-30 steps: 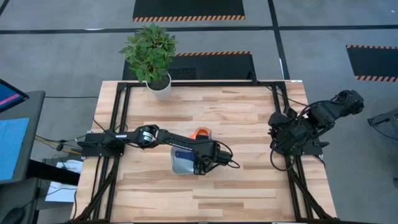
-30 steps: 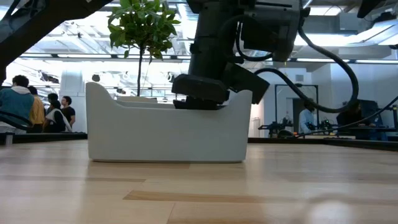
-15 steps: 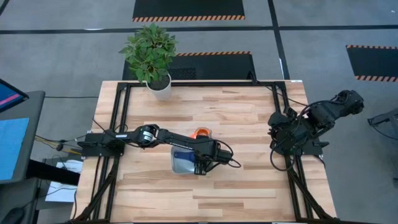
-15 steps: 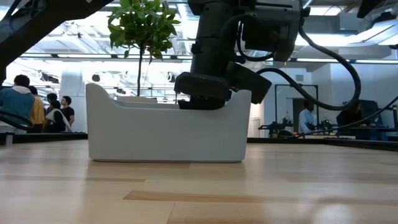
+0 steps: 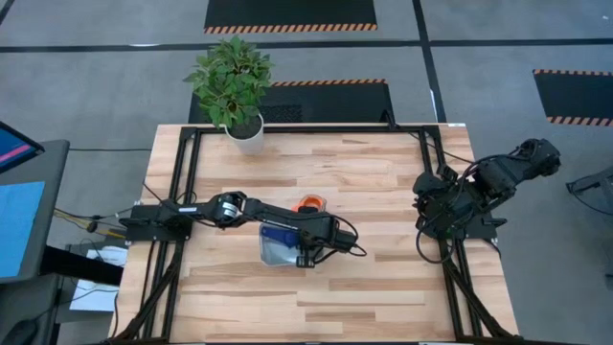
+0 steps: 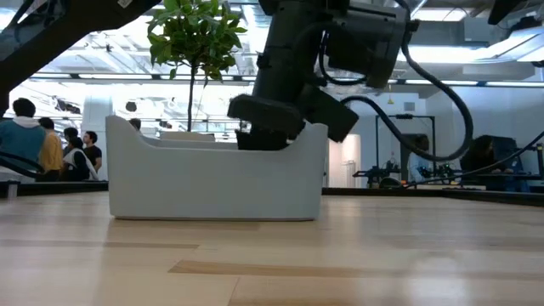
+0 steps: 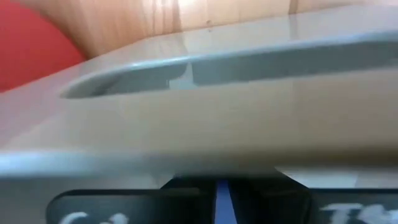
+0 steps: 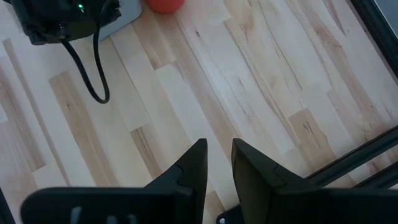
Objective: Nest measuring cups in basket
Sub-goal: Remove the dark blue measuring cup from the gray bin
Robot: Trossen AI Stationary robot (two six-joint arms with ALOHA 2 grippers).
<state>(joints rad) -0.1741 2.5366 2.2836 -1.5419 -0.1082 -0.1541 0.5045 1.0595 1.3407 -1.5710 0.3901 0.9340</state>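
Note:
The pale grey-blue basket stands flat on its bottom in the middle of the table, also seen in the low view. Something dark blue lies inside it. An orange measuring cup sits on the table just beyond the basket's far right corner. My left gripper reaches down at the basket's right-hand wall and is closing on the dark blue thing inside. My right gripper waits at the table's right edge, fingers slightly apart with nothing between them. My left gripper has the dark blue thing between its fingers, coming from above and slanting down. The wall's rim with its handle recess fills its wrist view. The gripper's own body hides the fingertips, so the kind of hold does not show. The basket's bottom rests on the table.
A white pot with a green plant stands at the table's far left edge. Black frame rails run along the table's left and right sides. People show in the room beyond the table.
The basket has slid a short way along the table toward its left edge and stays flat on its bottom. My left gripper has gone the same way with it, staying at the basket's right-hand wall.

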